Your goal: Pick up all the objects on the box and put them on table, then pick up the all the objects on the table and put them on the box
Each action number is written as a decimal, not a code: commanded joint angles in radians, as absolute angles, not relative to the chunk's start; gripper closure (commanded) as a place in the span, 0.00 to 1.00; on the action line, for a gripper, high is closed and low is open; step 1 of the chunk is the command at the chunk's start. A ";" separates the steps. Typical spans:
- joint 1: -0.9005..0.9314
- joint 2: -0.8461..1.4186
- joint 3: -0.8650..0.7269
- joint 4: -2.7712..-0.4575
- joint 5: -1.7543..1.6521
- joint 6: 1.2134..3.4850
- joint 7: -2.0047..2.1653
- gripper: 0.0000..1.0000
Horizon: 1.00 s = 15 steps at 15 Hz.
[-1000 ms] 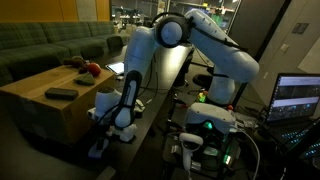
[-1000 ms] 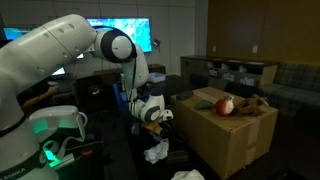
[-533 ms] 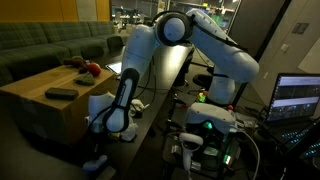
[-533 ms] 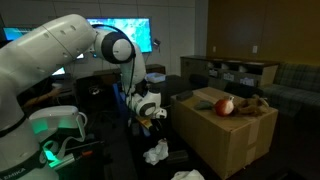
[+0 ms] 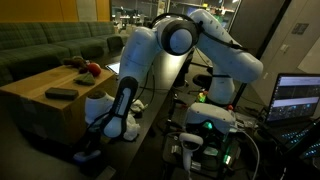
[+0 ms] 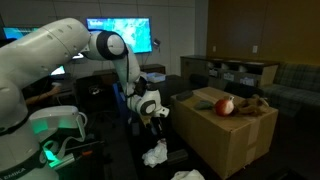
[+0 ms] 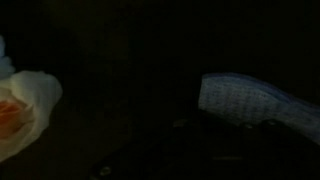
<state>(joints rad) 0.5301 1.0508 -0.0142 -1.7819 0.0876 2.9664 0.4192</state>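
Note:
My gripper [image 5: 123, 130] [image 6: 157, 114] hangs low over the black table [image 6: 128, 162], just beside the brown cardboard box [image 5: 38, 108] [image 6: 236, 136]. It is shut, and it seems to hold a blue piece. The wrist view is very dark and its fingers do not show. On the box lie a dark remote-shaped bar [image 5: 62, 93], a red toy [image 5: 92, 68] [image 6: 225, 106] and a brownish thing [image 6: 256, 102]. A white fluffy cloth [image 6: 155, 153] [image 7: 24, 106] lies on the table beside the gripper.
A green sofa [image 5: 50, 42] stands behind the box. The robot base with a green light [image 5: 206, 126] [image 6: 58, 126] and cables sit at the table's end. A laptop [image 5: 298, 98] and a bright monitor [image 6: 122, 34] are nearby. Shelves [image 6: 240, 72] line the back.
The arm has shifted and the gripper has moved a little way across the table, nearer the box side. The things on the box have not moved.

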 commanded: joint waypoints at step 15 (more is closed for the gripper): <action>0.811 0.956 -0.315 -1.847 0.093 2.949 0.625 0.99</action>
<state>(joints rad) 0.7907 1.0424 -0.2968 -1.7883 0.0973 2.9610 0.6361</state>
